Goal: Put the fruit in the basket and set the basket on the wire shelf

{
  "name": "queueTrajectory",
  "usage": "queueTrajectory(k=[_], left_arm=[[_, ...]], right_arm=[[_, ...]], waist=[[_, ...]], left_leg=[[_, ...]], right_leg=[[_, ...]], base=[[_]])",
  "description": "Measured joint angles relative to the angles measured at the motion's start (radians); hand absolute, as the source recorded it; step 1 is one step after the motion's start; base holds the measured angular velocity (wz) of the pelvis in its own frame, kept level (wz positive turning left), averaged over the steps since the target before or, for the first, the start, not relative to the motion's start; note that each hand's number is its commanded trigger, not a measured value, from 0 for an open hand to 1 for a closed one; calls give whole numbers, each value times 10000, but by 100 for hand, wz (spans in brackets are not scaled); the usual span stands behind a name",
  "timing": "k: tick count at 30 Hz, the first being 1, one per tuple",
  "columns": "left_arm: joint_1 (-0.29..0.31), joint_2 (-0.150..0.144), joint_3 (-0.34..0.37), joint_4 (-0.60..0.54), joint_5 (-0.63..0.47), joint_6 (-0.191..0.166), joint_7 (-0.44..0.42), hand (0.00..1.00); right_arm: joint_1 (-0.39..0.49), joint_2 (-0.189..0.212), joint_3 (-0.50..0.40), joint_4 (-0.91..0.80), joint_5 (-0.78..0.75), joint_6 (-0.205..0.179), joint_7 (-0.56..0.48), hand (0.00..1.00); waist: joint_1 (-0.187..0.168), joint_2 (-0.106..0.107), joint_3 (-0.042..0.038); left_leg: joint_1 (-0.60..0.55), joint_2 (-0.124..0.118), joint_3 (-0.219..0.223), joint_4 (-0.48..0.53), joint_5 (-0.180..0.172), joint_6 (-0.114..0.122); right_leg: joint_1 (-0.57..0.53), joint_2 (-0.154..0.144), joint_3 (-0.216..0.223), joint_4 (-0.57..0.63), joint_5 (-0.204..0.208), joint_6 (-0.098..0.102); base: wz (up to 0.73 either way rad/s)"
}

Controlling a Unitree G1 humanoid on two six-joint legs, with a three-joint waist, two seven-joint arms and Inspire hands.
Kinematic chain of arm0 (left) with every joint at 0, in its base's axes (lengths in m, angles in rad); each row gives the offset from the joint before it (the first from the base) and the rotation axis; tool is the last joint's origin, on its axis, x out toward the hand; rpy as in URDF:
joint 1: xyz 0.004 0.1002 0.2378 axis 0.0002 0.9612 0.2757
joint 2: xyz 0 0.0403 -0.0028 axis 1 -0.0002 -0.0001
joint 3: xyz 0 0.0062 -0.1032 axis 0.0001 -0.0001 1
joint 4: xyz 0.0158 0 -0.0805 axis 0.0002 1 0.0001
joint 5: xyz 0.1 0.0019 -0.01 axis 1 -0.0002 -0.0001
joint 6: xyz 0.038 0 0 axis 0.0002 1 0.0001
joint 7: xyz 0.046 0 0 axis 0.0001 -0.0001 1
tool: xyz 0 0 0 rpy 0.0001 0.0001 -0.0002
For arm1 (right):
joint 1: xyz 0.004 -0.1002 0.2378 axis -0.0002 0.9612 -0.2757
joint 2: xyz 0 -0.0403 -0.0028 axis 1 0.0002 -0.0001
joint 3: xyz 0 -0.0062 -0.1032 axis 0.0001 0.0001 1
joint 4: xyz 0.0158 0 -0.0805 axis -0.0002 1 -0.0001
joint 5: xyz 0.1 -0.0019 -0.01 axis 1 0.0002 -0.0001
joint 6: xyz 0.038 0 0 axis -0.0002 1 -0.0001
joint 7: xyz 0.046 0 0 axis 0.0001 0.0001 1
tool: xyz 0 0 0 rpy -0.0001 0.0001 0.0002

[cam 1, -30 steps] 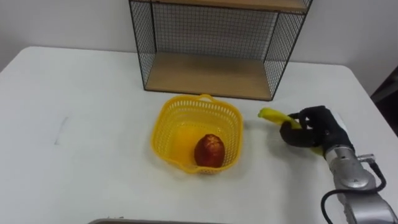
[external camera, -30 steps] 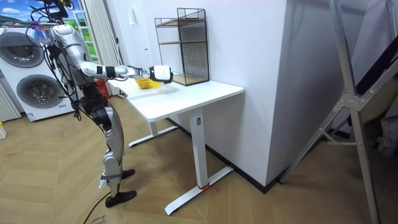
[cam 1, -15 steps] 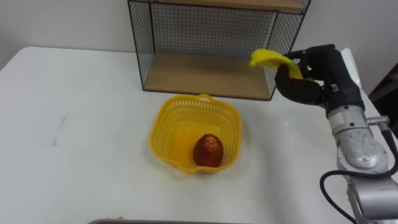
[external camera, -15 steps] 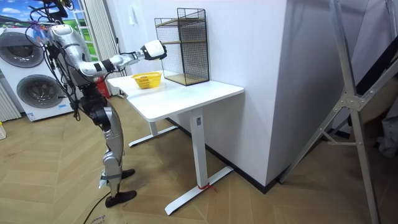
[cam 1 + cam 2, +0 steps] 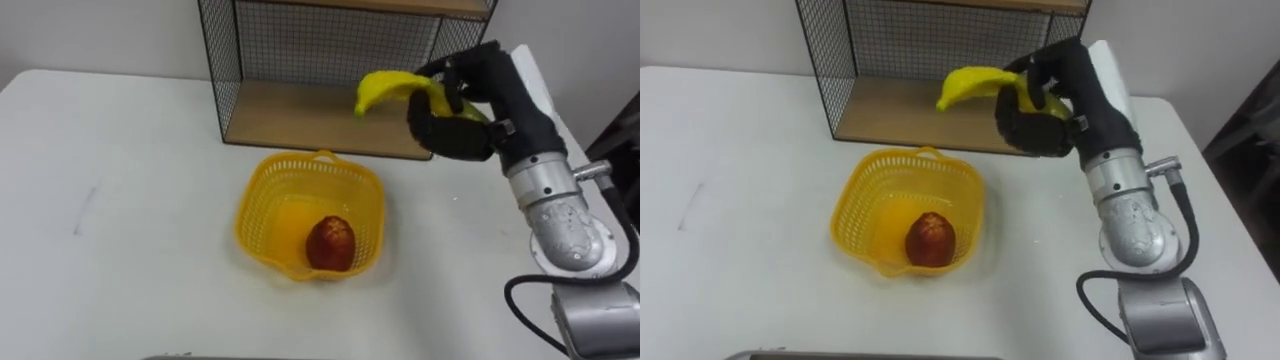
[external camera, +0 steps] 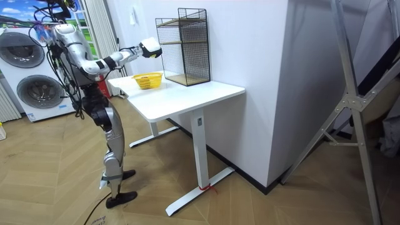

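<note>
My right hand (image 5: 462, 112) (image 5: 1045, 108) is shut on a yellow banana (image 5: 388, 88) (image 5: 970, 82), held in the air above and to the right of the yellow plastic basket (image 5: 268, 194) (image 5: 862, 199). The banana's free end points left, in front of the wire shelf's lower board. Inside the basket, near its front wall, lies a red fruit (image 5: 330, 242) (image 5: 929, 238). The black wire shelf (image 5: 330, 105) (image 5: 930, 100) with wooden boards stands at the table's back edge behind the basket. From the room view, the raised right hand (image 6: 150, 48) is over the basket (image 6: 147, 80).
The white table (image 5: 120, 200) (image 6: 187, 97) has bare surface left and right of the basket. I stand at the table's long front side, on the room view's left. A wall rises behind the shelf (image 6: 184, 44), and washing machines (image 6: 28, 75) stand behind me.
My right hand lifted the banana off the table at the basket's right and carried it up and leftward, to a spot above the basket's right rim. The basket and red fruit stayed put.
</note>
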Motion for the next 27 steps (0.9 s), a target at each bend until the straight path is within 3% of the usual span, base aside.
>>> queueTrajectory(k=[8, 14, 15, 16, 27], left_arm=[[-131, 8, -18, 0, -6, 1, -1, 0], [-271, 66, -209, 218, -10, -7, 0, 0], [-279, 66, -253, 218, -10, -10, -3, 0], [-290, 67, -285, 218, -10, -12, -6, 0], [-288, 67, -343, 218, -5, -59, -23, 0]], right_arm=[[0, 2, 434, -4, -117, 7, 1193, 100], [25, 45, 601, -43, -511, 7, 1503, 100], [25, 45, 627, -43, -576, 7, 1584, 58], [26, 46, 648, -45, -663, 7, 1654, 0], [28, 52, 916, -42, -800, 9, 2065, 0]], waist=[[64, 35, 50], [73, 71, 52], [69, 64, 47], [70, 55, 40], [85, 11, 11]], left_leg=[[17, -10, -58, 21, 0, 0], [21, -7, -45, 19, 3, -5], [22, -7, -43, 20, 3, -5], [23, -7, -42, 20, 3, -5], [45, -6, -36, 25, 4, -4]], right_leg=[[61, -3, -66, -3, 0, 0], [42, -2, -57, -2, 0, 0], [41, -2, -57, -2, 0, 0], [41, -2, -58, -2, 0, 0], [70, -4, -56, -2, 0, 0]], base=[[3], [0], [0], [0], [0]])
